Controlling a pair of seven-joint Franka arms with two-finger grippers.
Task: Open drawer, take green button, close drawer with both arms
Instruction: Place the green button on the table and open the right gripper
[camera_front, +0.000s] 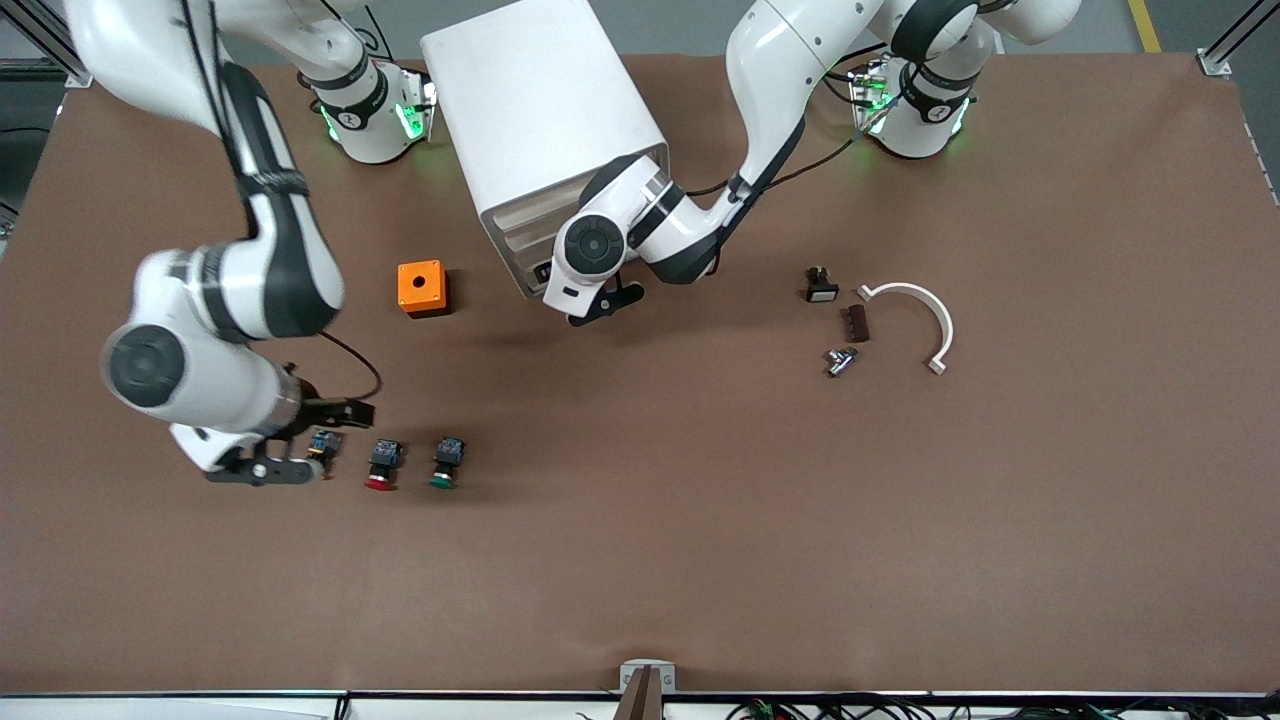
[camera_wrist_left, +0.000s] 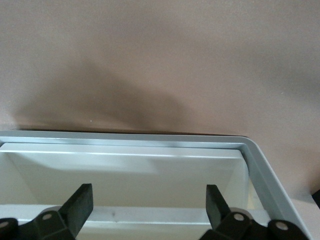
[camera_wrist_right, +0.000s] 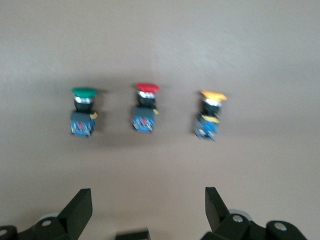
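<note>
The right tool (camera_front: 300, 440) hangs released, holding nothing, over the orange-capped button (camera_front: 322, 446) at the right arm's end of the worktop (camera_front: 700, 560); the red-capped button (camera_front: 383, 465) and the green button (camera_front: 447, 462) lie beside it in a row. The left tool (camera_front: 600, 300) sits at the cabinet (camera_front: 545, 130) front. In the left wrist view its fingers (camera_wrist_left: 80, 207) stand spread, empty, over the drawer (camera_wrist_left: 150, 165), which looks shut. In the right wrist view all three buttons lie free. Judging so, the taking looks done and the closing too.
</note>
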